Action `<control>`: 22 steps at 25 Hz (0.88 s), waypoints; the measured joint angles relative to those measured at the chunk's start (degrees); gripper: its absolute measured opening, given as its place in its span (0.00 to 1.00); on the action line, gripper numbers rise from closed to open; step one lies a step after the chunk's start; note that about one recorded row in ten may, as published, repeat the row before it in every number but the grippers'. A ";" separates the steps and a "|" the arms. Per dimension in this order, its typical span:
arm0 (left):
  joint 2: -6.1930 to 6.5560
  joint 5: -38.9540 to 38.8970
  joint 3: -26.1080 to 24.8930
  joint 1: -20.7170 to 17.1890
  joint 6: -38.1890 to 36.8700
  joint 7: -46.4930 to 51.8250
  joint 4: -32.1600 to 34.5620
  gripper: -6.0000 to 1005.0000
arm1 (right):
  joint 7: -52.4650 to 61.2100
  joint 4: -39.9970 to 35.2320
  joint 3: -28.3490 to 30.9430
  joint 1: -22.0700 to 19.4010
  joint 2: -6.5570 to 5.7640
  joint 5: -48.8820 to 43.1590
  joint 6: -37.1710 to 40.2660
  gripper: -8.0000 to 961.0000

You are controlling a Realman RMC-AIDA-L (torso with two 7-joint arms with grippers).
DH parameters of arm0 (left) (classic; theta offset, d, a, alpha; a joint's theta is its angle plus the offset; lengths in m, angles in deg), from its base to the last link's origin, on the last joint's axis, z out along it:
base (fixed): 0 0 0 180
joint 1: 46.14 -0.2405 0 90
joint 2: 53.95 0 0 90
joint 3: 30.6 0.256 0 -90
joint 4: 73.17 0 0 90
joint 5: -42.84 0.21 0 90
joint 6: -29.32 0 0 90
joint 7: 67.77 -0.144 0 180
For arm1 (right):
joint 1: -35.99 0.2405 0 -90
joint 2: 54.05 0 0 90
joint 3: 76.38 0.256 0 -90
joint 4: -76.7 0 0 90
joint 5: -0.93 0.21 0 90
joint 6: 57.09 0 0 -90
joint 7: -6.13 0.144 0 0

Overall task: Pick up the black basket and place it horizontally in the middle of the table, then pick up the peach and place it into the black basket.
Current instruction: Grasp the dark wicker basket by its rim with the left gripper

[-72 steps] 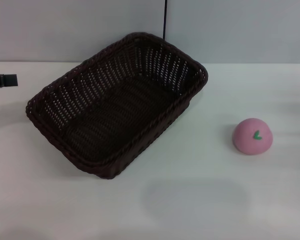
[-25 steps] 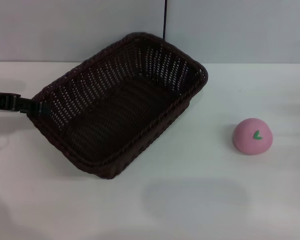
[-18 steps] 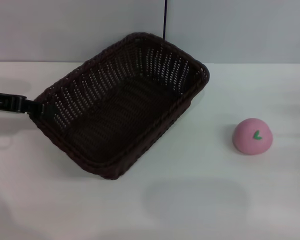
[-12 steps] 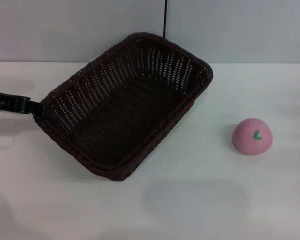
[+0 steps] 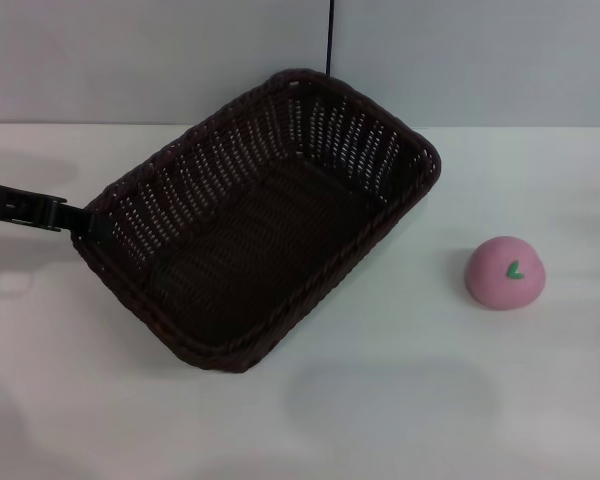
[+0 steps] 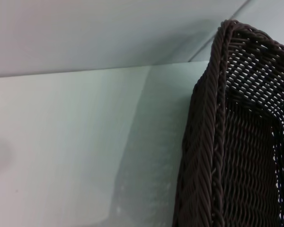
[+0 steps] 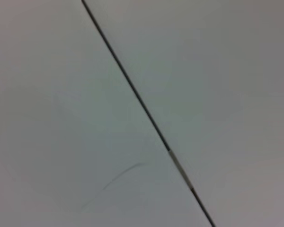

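Note:
The black basket point(image 5: 348, 150) lies at an angle on the white table point(image 5: 410, 410), left of centre in the head view. My left gripper point(image 5: 78, 222) reaches in from the left edge and is shut on the braided rim at the basket's near-left corner. The left wrist view shows that rim and woven wall point(image 6: 210, 156) close up, with none of its own fingers showing. The pink peach point(image 5: 506, 272), with its green leaf mark up, sits alone on the table to the right, well apart from the basket. My right gripper is out of view.
A pale wall runs behind the table, with a thin dark vertical line point(image 5: 331, 40) above the basket's far corner. The right wrist view shows only a plain surface crossed by a dark line point(image 7: 132, 90).
My left gripper came in from the left and closed on the basket's corner. Since then the basket has shifted to the right and slightly nearer with it. The peach has not moved.

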State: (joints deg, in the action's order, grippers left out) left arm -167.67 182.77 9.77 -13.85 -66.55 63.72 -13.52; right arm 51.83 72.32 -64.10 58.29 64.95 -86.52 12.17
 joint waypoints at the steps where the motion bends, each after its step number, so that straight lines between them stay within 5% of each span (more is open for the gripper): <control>1: 0.00 -0.06 -0.07 0.02 -0.01 -0.44 0.01 0.28 | 0.00 0.00 0.19 -0.06 0.00 0.00 0.00 0.43; 19: 0.94 -4.43 -5.41 0.00 -0.93 -5.61 -1.62 0.24 | 0.00 0.08 1.16 -0.24 0.00 0.01 0.00 0.43; 20: 2.59 -8.35 -5.89 -0.15 -1.68 -5.84 -4.83 0.24 | 0.00 0.08 1.37 -0.24 -0.01 0.01 0.00 0.43; 22: 3.56 -10.45 -5.90 -0.20 -2.05 -6.28 -7.01 0.23 | 0.00 0.08 1.68 -0.24 0.00 0.01 -0.02 0.43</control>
State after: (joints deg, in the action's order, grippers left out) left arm -164.11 172.31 3.87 -14.05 -68.60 57.44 -20.54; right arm 51.84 72.40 -62.42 58.05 64.95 -86.51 12.15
